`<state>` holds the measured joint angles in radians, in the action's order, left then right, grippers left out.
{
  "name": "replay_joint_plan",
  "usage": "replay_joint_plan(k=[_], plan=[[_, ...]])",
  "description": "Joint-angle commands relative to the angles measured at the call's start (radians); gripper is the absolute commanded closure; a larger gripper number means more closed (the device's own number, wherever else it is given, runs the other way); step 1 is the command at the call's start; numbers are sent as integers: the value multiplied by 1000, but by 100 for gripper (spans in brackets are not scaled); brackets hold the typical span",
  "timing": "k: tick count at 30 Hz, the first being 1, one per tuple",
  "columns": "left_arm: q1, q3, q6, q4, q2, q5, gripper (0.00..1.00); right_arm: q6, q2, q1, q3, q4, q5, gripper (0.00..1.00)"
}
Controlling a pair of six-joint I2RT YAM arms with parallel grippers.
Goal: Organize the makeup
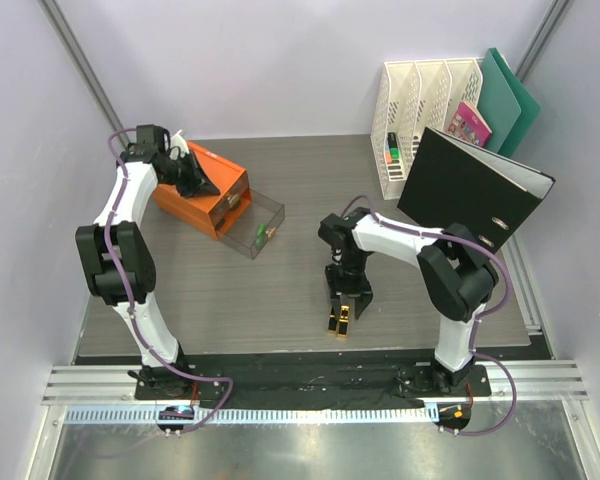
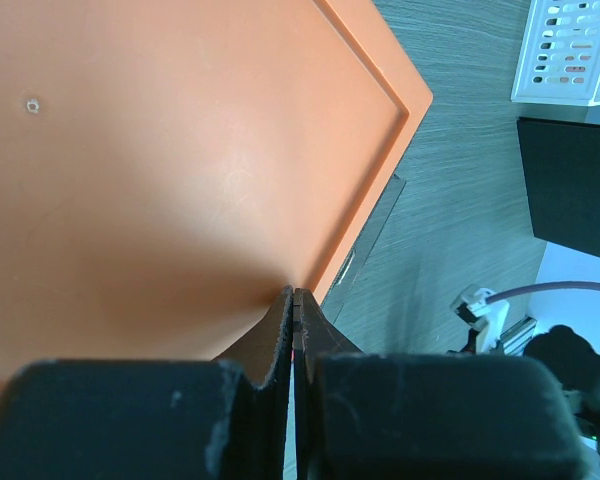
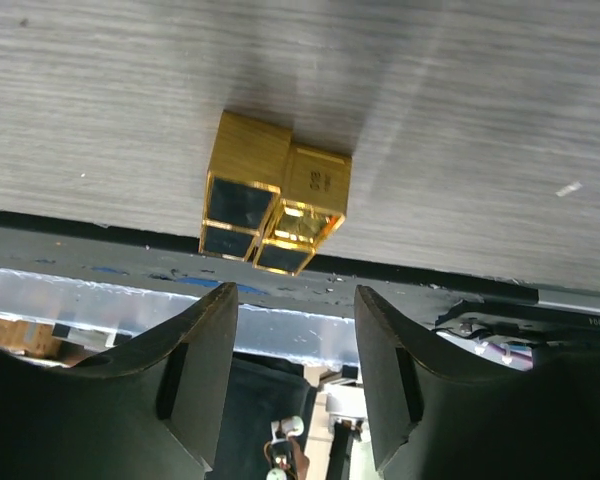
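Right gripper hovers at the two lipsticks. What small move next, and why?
Likely ease the right gripper closer so its open jaws straddle the lipsticks: the pair sits touching, beyond the fingertips, nothing held yet, and the drawer stands open.

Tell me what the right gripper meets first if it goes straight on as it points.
The lipsticks, straight ahead of the right gripper, in line with its open gap; distance is unclear.
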<state>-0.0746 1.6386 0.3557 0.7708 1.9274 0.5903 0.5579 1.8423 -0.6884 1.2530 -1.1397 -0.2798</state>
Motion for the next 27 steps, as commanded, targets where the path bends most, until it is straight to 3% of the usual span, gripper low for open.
replay_joint_plan(k=[1,17,27], plan=[[19,-131,-100,288,159,-254,100,-15,20,-7,29,3,-30,46],[19,-132,-101,289,154,-264,100,-36,64,-5,-98,80,-1,55],[19,-134,-101,288,153,-262,100,-32,118,-7,-101,185,2,53]])
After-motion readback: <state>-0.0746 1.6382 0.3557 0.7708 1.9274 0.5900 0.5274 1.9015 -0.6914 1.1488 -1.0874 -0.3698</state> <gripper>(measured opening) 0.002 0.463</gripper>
